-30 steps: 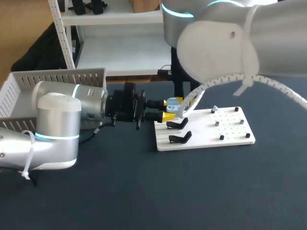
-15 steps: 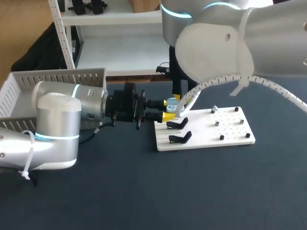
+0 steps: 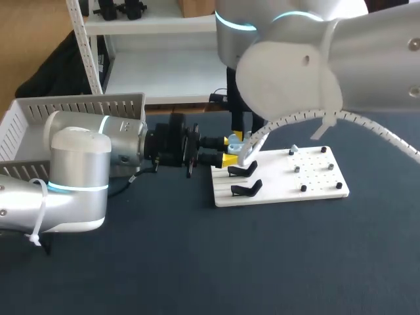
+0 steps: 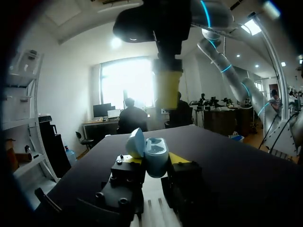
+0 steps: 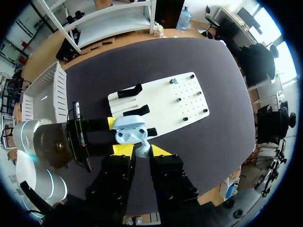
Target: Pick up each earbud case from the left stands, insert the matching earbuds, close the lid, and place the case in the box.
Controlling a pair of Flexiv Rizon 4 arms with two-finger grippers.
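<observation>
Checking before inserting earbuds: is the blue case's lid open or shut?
Open: the lid stands hinged up off the earbud case, its cavities exposed.

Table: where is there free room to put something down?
Free: the table in front of the board, and to the right of it. Crowded: the board's left end, where the left claw holds the case under the right claw.
</observation>
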